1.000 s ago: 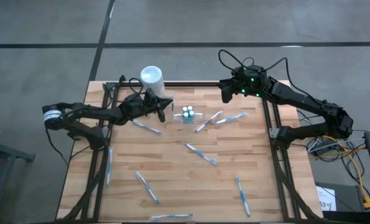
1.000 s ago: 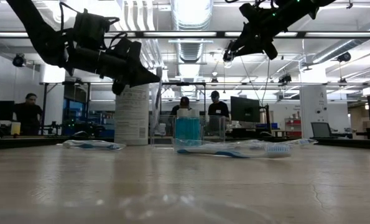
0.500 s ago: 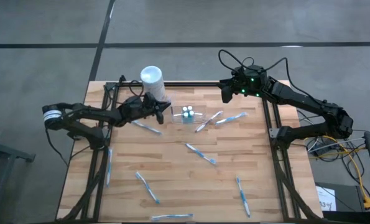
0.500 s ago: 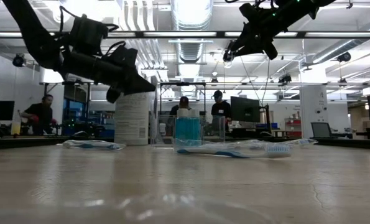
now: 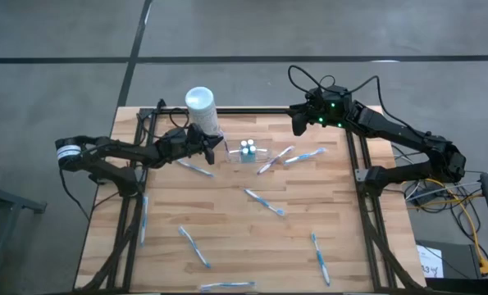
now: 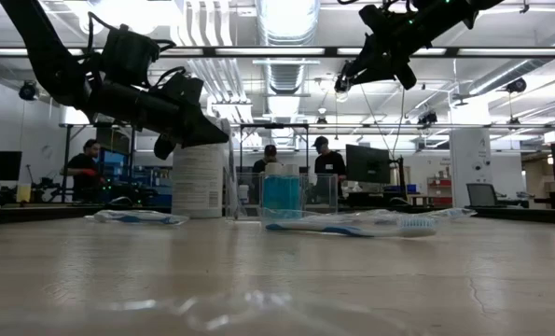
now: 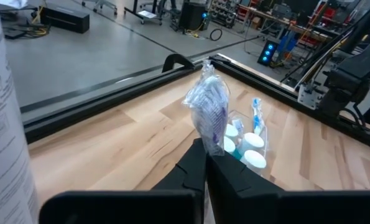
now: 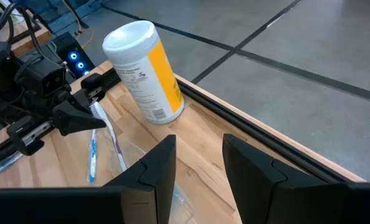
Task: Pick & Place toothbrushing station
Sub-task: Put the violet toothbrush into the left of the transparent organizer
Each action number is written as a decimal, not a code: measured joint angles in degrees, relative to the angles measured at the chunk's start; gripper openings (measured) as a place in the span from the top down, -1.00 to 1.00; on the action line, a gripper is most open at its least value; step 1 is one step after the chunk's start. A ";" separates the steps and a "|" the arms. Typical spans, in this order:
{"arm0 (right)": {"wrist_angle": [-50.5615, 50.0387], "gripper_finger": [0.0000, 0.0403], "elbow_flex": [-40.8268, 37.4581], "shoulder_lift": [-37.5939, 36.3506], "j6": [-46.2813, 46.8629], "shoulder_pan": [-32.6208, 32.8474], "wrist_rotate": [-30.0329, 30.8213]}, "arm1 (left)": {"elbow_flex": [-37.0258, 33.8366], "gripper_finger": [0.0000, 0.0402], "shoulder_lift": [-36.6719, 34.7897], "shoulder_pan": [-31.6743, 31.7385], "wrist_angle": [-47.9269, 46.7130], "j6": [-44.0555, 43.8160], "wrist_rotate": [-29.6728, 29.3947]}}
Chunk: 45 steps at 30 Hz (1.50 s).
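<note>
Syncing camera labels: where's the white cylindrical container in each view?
High: white cylindrical container at the table's far edge, left of centre.
Low: left of centre, partly behind the left gripper.
Left wrist: only its label side shows, at the picture's left edge.
Right wrist: upper middle, standing by the table's black rail.
Shared landmark: the left gripper, shut on a wrapped toothbrush, sits right beside the container.

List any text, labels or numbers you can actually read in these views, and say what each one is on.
No text can be read.
White cylindrical container: printed lines on its yellow and white label, too small and blurred to read.
Same container at the edge of the left wrist view: grey print and small diagrams, not legible.
Wrapped toothbrush in the left hand: clear wrapper, no readable print.
</note>
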 joint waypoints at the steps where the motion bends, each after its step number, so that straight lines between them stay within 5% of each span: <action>1: 0.00 0.37 0.00 -0.02 0.00 0.00 0.02 | -0.02 0.95 0.00 0.00 -0.04 -0.02 -0.10; 13: 0.00 0.37 -0.02 -0.01 0.00 -0.02 0.01 | -0.04 0.92 0.00 0.00 -0.23 -1.45 -0.13; 27: -0.01 0.37 0.00 0.00 0.00 -0.01 0.02 | -0.11 0.36 -0.66 -0.04 -0.28 -4.89 -0.11; 45: -0.02 0.37 -0.01 -0.02 0.00 -0.01 0.02 | -0.70 0.34 -10.65 -3.20 -0.61 -7.34 -1.56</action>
